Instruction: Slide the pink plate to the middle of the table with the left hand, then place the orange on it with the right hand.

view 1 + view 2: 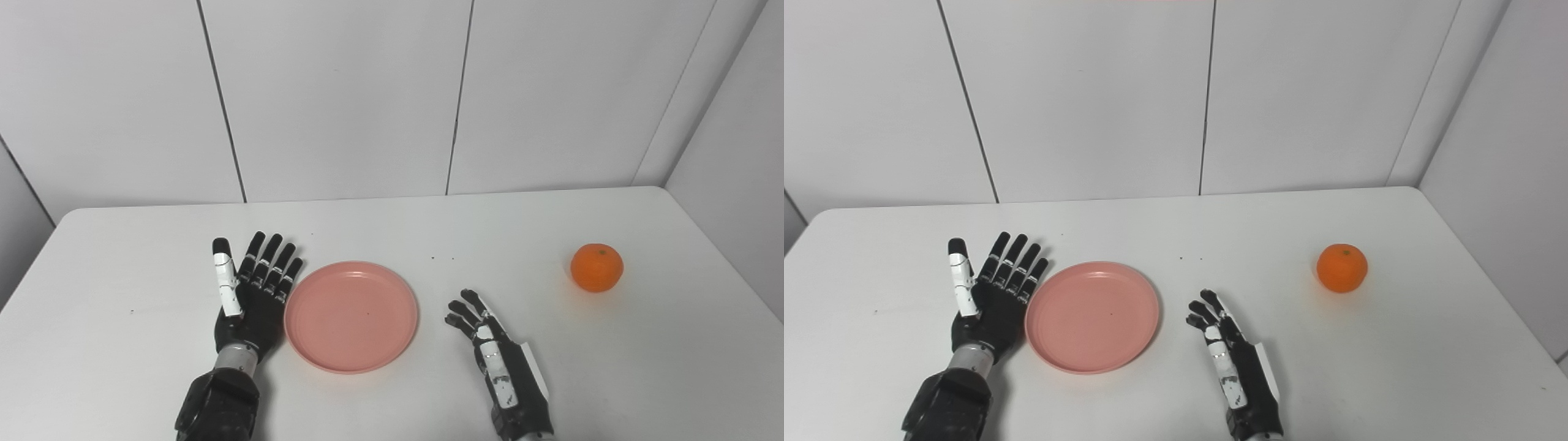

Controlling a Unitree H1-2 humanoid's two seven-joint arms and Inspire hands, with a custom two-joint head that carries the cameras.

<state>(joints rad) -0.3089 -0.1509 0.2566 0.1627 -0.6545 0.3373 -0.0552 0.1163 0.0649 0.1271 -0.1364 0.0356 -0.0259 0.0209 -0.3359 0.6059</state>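
A round pink plate (351, 315) lies on the white table (392, 233), a little left of the middle. My left hand (252, 294) rests open right beside the plate's left rim, fingers straight and pointing away from me, its edge at or touching the rim. An orange (596, 267) sits far to the right on the table. My right hand (499, 355) is to the right of the plate, open with fingers slightly curled, holding nothing and well short of the orange.
White wall panels (343, 98) rise behind the table's far edge, and a side wall (735, 153) closes in at the right. A few dark specks (442, 258) mark the tabletop beyond the plate.
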